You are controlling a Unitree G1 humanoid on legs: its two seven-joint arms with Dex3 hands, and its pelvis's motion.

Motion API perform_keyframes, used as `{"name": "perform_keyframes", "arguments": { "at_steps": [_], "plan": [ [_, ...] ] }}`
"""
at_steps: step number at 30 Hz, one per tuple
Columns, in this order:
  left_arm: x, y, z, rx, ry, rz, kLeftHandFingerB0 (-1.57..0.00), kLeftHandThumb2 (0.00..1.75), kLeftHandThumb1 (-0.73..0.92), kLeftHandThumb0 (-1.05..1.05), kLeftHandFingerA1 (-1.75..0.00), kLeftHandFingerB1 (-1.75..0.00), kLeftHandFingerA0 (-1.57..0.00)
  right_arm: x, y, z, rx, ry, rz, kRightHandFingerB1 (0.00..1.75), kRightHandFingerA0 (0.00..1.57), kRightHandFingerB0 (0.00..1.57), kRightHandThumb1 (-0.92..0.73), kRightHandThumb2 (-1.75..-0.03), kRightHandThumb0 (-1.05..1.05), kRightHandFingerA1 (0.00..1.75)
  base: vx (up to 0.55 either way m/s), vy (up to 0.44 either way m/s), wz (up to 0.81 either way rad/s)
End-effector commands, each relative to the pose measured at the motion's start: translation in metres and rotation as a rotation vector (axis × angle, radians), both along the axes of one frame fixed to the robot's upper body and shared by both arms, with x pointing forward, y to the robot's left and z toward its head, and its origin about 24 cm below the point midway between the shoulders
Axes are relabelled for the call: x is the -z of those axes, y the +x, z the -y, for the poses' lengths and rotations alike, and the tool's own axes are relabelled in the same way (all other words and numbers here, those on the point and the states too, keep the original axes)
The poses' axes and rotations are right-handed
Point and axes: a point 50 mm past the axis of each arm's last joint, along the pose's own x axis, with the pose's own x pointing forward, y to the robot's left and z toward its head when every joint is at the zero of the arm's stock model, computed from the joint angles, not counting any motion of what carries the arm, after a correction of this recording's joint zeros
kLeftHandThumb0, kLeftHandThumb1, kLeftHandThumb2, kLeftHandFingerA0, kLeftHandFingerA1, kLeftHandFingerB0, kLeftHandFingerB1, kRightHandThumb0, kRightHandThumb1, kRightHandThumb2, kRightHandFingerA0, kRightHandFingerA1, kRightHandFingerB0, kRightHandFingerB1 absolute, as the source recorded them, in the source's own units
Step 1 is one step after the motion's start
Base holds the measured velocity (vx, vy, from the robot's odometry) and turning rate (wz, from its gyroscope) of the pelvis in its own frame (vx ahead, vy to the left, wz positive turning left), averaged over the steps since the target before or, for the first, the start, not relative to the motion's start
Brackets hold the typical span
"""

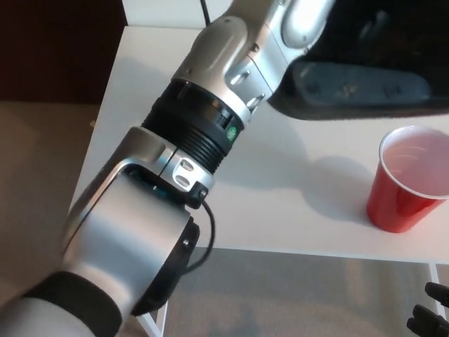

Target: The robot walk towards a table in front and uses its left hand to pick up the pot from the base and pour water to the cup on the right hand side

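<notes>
**Around my work**

A white table fills most of what I see, its front edge running across low in view. Beneath it a white leg slants down over grey carpet. Beige floor lies off to my left, with a dark reddish-brown wall behind it.
</notes>
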Motion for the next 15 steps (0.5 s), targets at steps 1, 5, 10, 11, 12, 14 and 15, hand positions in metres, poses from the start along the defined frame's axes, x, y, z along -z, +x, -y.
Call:
{"name": "perform_keyframes", "arguments": {
  "at_steps": [1,5,10,11,12,14,15],
  "plan": [
    [-0.002,0.034,-0.07,-0.048,-0.613,-0.509,-0.74,0.66,0.84,-0.2,-1.32,-0.91,-1.04,0.001,-0.003,0.003,0.026,0.013,0.001,0.44,0.51,0.35,-0.51,-0.61,-0.22,0.57,0.0,0.0,0.0],
    [0.005,0.037,-0.083,-0.086,-0.668,-0.539,-0.74,0.65,0.84,-0.2,-1.32,-0.88,-1.06,0.001,-0.004,0.003,0.04,0.024,0.0,0.44,0.51,0.35,-0.53,-0.61,-0.2,0.56,0.0,0.0,0.0],
    [0.023,0.04,-0.101,-0.086,-0.738,-0.577,-0.73,0.66,0.85,-0.18,-1.27,-0.9,-1.04,0.001,-0.005,0.004,0.032,0.023,-0.004,0.44,0.51,0.35,-0.52,-0.61,-0.21,0.57,0.0,0.0,0.0],
    [0.03,0.04,-0.104,-0.078,-0.766,-0.598,-0.75,0.65,0.84,-0.17,-1.26,-0.71,-1.06,0.001,-0.005,0.004,0.027,0.018,-0.005,0.44,0.52,0.35,-0.52,-0.61,-0.21,0.57,0.0,0.0,0.0],
    [0.034,0.04,-0.106,-0.072,-0.783,-0.612,-0.75,0.65,0.84,-0.17,-1.26,-0.71,-1.06,0.001,-0.006,0.004,0.024,0.015,-0.006,0.44,0.52,0.35,-0.52,-0.61,-0.21,0.57,0.0,0.0,0.0],
    [0.051,0.04,-0.114,-0.067,-0.815,-0.647,-0.73,0.66,0.83,-0.13,-1.27,-0.92,-1.1,0.001,-0.006,0.004,0.012,-0.003,-0.01,0.44,0.51,0.36,-0.51,-0.62,-0.24,0.56,0.0,0.0,0.0],
    [0.058,0.04,-0.118,-0.083,-0.816,-0.665,-0.75,0.64,0.84,-0.13,-1.24,-0.91,-1.11,0.002,-0.006,0.003,0.014,0.003,-0.01,0.45,0.5,0.36,-0.5,-0.61,-0.24,0.56,0.0,0.0,0.0]
  ]
}}
